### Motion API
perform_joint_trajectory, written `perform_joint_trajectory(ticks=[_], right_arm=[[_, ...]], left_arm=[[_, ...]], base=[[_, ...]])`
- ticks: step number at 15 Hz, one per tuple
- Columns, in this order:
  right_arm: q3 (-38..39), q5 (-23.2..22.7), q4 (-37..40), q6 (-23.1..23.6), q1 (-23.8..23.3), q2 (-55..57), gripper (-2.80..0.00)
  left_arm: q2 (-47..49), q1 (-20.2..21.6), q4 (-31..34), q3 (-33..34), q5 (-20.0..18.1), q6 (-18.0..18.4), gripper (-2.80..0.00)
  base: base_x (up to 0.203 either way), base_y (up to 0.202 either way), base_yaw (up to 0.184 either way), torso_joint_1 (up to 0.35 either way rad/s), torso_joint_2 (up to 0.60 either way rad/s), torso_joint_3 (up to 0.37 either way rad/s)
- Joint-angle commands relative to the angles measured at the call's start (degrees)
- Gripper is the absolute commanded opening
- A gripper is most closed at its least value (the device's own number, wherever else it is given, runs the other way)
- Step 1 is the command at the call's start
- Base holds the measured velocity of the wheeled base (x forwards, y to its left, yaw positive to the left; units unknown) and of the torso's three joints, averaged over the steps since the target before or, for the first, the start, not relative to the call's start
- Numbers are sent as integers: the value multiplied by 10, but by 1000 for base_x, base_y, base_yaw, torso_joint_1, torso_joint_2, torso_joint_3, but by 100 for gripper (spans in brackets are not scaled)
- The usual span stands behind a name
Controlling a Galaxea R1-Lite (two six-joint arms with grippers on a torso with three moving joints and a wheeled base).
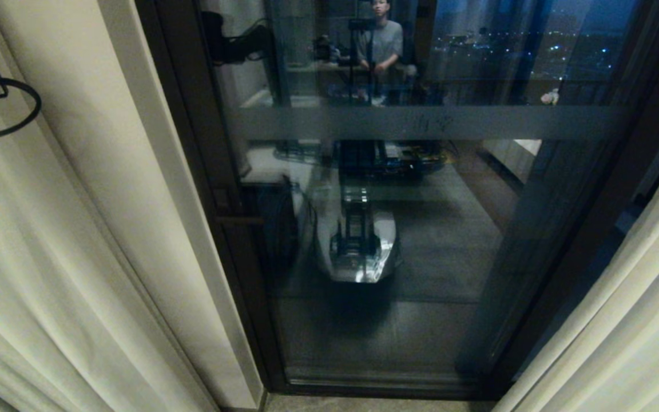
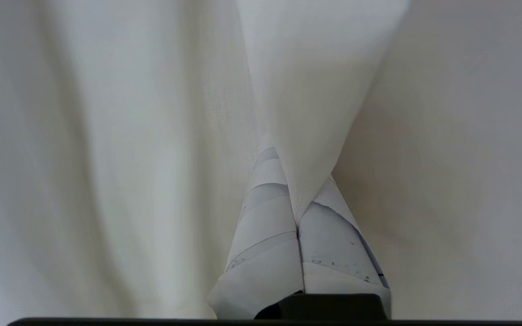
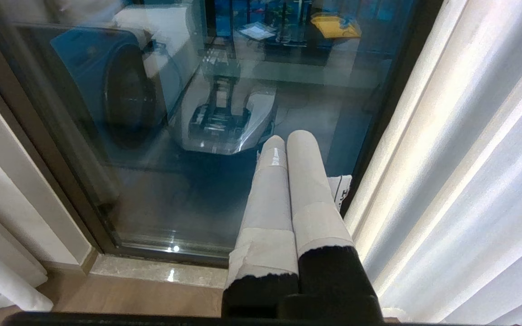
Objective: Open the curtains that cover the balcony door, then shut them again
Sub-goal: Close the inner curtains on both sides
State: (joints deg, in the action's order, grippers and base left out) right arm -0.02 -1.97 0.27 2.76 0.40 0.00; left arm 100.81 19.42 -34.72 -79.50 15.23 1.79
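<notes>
While the curtains [image 1: 78, 240] hang parted off the balcony door [image 1: 398, 229], left gripper [image 2: 298, 181] pinches a curtain fold; right gripper [image 3: 288, 145] idles, fingers together.

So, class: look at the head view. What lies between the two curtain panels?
Between the left curtain and the right curtain stands the uncovered balcony door, its dark glass showing reflections; the head view shows it.

Left fingers [image 2: 265, 235]: white tape wrap, grey smudges, black base. Right fingers [image 3: 306, 181]: beige tape wrap, torn lower edges, black mounts. Black looped cable [image 1: 3, 109] at left wrist.
</notes>
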Motion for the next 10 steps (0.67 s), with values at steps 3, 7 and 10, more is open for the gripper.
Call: perform_joint_trajectory(ticks=[3, 7, 10], right_arm=[[0, 0, 0, 1, 0, 1, -280], [0, 0, 0, 1, 0, 0, -280], [-1, 0, 0, 1, 0, 1, -280]], left_arm=[[-48, -39, -3, 27, -25, -11, -280], [-95, -92, -3, 75, -74, -20, -280], [-119, -137, 1, 90, -78, -23, -280]], base=[[0, 0, 0, 0, 0, 0], [0, 0, 0, 0, 0, 0], [0, 0, 0, 0, 0, 0]])
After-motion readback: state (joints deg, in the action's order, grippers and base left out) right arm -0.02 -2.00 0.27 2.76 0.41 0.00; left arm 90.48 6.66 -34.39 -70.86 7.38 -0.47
